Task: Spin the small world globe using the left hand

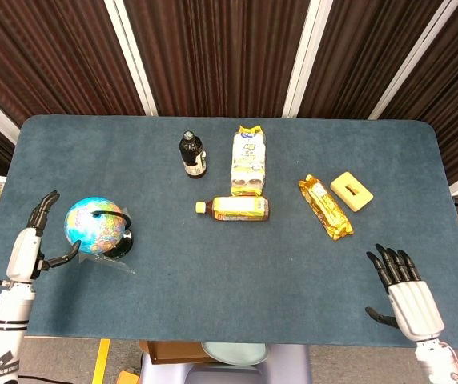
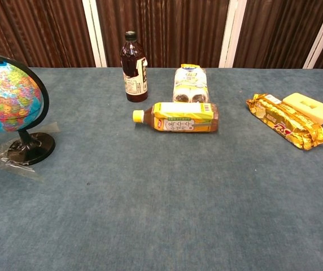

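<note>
While its fingers are spread wide, the left hand waits just beside the globe, holding nothing. Nearby, tape sticks the globe to the counter. Far across, the right hand lies open too.

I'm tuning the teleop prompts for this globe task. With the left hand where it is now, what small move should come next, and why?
Probably ease the left hand a little to the right until its fingers meet the side of the small multicoloured world globe on its black stand. The hand is open, beside the globe on its left, with a narrow gap apparently left, so no spin can begin before contact.
</note>
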Motion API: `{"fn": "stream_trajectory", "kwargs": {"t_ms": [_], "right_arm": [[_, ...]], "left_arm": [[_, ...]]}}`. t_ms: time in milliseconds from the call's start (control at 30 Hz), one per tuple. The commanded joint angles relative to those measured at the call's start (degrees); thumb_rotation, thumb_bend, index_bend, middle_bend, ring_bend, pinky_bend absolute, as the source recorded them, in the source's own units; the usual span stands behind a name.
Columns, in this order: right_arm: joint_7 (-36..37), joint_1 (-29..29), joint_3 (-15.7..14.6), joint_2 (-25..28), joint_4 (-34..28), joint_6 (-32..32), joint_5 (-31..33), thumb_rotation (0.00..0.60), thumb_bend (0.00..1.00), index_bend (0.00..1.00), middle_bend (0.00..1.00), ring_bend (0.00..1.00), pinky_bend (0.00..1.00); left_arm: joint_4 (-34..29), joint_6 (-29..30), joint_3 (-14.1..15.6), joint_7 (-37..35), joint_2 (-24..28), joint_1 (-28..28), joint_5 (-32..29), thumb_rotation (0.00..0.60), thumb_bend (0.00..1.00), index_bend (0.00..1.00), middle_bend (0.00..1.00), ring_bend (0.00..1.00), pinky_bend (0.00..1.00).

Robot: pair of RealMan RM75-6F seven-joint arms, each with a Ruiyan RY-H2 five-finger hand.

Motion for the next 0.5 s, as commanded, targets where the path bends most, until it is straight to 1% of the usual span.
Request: {"fn": "stream_trajectory", "kwargs": {"t_ms": [33,200,500], "right_arm": [[0.11,-0.06,0.14,-0.02,-0.04,0.06,0.28,0.600,0.05,0.00,0.00,0.00,0.00],[0.08,-0.13,0.25,-0.13,-0.11,0.18,0.42,0.600,0.05,0.00,0.00,0.00,0.00],[0.23,-0.13,0.44,0.23,-0.33,-0.10,1.09,0.600,0.05,0.00,0.00,0.00,0.00]], "left_arm": [[0.50,-0.79,0.06,0.06,-0.23,-0.54,-0.08,0.600,0.33,0.00,0.00,0.00,0.00],[1.69,-1.74,-0.11,0.59,-0.86,-1.37,-0.55,0.600,0.33,0.00,0.00,0.00,0.00],[3.48,-4.03,-1.10,-0.03,-1.44,-2.50,-3.16,0.600,0.33,0.00,0.00,0.00,0.00]]}}
